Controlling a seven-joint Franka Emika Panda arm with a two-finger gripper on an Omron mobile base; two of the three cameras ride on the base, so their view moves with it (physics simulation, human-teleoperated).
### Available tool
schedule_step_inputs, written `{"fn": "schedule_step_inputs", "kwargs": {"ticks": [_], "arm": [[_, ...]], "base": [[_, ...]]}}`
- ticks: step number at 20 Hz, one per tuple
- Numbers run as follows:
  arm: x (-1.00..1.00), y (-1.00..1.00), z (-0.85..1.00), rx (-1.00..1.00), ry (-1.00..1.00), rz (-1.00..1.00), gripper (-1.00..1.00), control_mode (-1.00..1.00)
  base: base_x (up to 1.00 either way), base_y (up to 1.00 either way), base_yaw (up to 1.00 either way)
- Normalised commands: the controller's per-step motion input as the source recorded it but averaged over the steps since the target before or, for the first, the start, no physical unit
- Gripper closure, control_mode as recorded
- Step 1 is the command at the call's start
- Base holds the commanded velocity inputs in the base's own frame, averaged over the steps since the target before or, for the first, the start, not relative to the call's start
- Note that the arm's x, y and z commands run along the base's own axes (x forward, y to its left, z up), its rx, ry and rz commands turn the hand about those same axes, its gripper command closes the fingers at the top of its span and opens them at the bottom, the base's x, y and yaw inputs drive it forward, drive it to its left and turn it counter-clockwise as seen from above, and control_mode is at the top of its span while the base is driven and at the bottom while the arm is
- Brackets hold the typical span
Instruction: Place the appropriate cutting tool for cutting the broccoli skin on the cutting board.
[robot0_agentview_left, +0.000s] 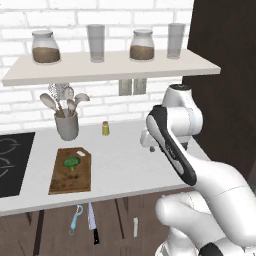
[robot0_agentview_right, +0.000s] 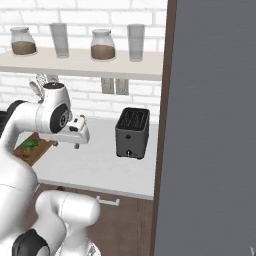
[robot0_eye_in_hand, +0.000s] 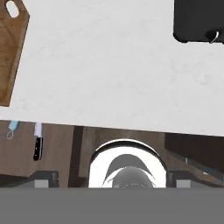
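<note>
I hover above the counter (robot0_agentview_left: 130, 160) with my gripper (robot0_agentview_right: 76, 134) holding nothing, jaw spread not discernible; the knife (robot0_agentview_left: 93, 223) lies below the counter edge at 6 o'clock of the cutting board (robot0_agentview_left: 62, 182), beside the peeler (robot0_agentview_left: 75, 218), so I should descend over its black handle, avoiding the peeler.

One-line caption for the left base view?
Broccoli on the cutting board; knife and peeler below the counter edge.

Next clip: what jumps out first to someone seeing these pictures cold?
The white arm dominates, raised over the grey counter. Left of it, a broccoli sits on the brown board, while the knife and blue peeler lie below the counter's front edge. A black toaster stands to the right.
</note>
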Motion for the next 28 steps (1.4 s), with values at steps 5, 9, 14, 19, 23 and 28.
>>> {"fn": "schedule_step_inputs", "kwargs": {"ticks": [5, 9, 14, 19, 23, 28], "arm": [[-0.05, 1.0, -0.91, -0.01, 0.09, 0.0, -1.0, -1.0], [0.0, 0.97, -0.84, 0.0, 0.12, 0.01, -1.0, -1.0], [0.0, 0.92, -0.76, 0.0, 0.13, 0.0, -1.0, -1.0], [-0.09, 0.61, -0.83, 0.0, 0.0, -0.09, -1.0, -1.0], [-0.14, 0.37, -0.58, 0.0, 0.0, -0.17, -1.0, -1.0], [-0.06, 0.43, -0.5, 0.0, 0.07, -0.09, -1.0, -1.0]], "base": [[0.0, 0.0, 0.0], [0.0, 0.0, 0.0], [0.0, 0.0, 0.0], [0.0, 0.0, 0.0], [0.0, 0.0, 0.0], [0.0, 0.0, 0.0]]}}
